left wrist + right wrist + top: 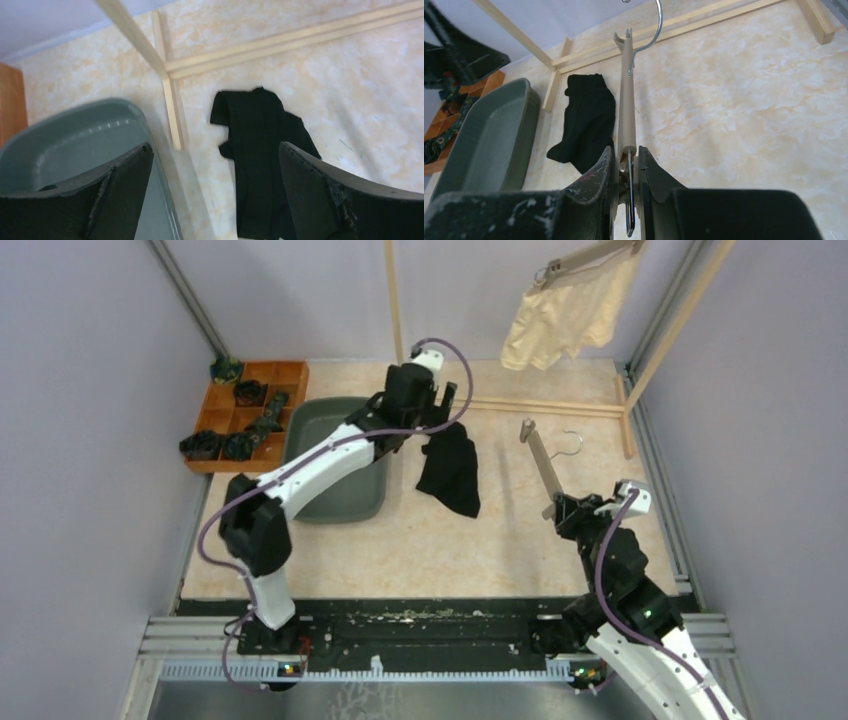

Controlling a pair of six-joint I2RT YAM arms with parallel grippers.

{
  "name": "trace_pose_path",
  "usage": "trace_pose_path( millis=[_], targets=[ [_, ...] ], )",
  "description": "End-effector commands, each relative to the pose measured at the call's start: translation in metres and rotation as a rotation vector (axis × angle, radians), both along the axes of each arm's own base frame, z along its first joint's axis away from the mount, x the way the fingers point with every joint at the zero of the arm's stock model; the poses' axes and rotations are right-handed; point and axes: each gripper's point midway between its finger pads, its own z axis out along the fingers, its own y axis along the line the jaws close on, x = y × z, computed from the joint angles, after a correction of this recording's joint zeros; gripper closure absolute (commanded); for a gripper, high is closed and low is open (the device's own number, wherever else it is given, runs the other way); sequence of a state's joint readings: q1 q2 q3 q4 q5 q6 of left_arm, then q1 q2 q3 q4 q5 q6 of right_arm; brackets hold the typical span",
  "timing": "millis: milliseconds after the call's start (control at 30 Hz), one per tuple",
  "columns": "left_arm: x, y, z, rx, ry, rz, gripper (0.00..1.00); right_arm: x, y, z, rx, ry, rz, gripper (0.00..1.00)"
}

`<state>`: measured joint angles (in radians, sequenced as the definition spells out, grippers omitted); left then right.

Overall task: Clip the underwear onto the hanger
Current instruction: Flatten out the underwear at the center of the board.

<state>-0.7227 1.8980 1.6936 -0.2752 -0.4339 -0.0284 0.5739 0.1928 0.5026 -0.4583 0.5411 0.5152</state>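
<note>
The black underwear (450,470) (260,160) (586,117) lies crumpled on the table beside the grey bin. My left gripper (443,403) (214,150) hangs high above its far end, jaws wide open with nothing between them. My right gripper (572,510) (625,150) is shut on the clip end of a wooden hanger (545,465) (626,110). That hanger points away from me, its metal hook at the middle of the bar. The cream-yellow underwear (565,315) hangs at the back right from a second hanger (590,255) on the rack.
A grey bin (340,460) (75,145) (489,145) sits left of the black garment. A wooden compartment tray (290,375) with dark items stands at the back left. The wooden rack's base rails (545,405) (280,47) and upright post (393,300) cross the back.
</note>
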Motion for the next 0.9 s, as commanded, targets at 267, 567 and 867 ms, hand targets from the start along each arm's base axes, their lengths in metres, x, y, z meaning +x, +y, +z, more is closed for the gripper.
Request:
trace_pose_path(
  millis=[267,567,867],
  targets=[
    [-0.100,-0.010,-0.056,-0.511,0.185,-0.133,0.01,0.006,0.008,0.014,0.026,-0.050,0.021,1.00],
    [-0.108,-0.011,-0.119,-0.477,0.282,-0.058,0.02,0.007,0.010,0.012,0.029,-0.047,0.031,1.00],
    [-0.103,-0.010,-0.159,-0.465,0.327,-0.003,0.02,0.007,0.010,0.011,0.024,-0.042,0.026,1.00]
  ],
)
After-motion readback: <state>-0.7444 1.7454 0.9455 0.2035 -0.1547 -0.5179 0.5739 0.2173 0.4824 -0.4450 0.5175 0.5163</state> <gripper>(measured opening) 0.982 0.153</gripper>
